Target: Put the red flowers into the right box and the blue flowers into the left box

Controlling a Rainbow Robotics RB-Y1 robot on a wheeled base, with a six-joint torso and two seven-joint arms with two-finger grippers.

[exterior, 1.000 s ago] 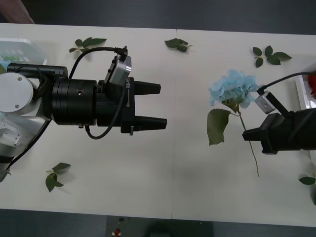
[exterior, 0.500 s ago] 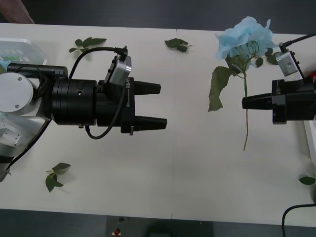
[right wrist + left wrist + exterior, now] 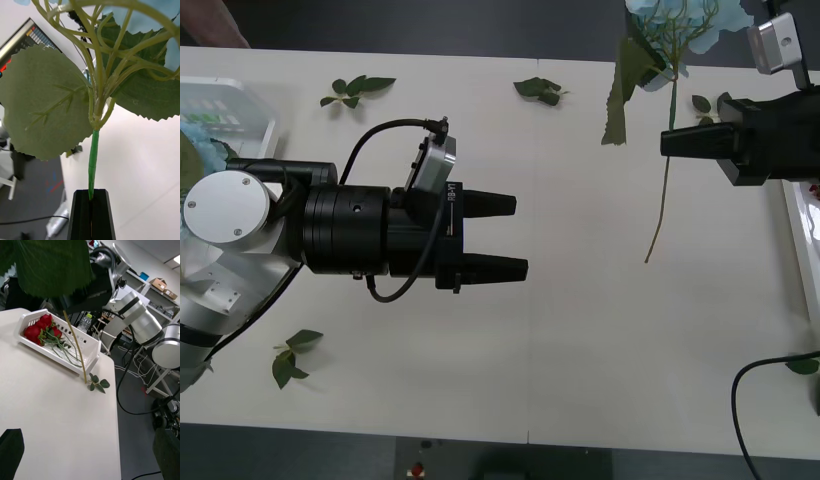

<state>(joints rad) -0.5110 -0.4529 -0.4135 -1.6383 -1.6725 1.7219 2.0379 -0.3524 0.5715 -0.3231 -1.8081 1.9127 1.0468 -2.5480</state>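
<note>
Lifted higher than a moment ago: right gripper point(image 3: 667, 143) clamped tight on the blue flower point(image 3: 670, 20) stem, head up at the far table edge. Left gripper point(image 3: 518, 236) spread wide, nudged slightly forward, holding nothing. Red flowers point(image 3: 43, 327) lying in the right box point(image 3: 90, 352).

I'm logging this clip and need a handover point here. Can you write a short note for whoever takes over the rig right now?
Right gripper: shut on the stem of a blue hydrangea, held clear above the table at its far right, flower head up.
Left gripper: open, holding nothing, above the table's middle, pointing toward the right arm.
Right box: red roses already lie inside; their count is unclear.
Left box: at the far left corner, something pale blue and leafy in it, mostly hidden by the left arm.
Left to do: get the held hydrangea over to the left box. Loose leaf sprigs can be ignored.
</note>
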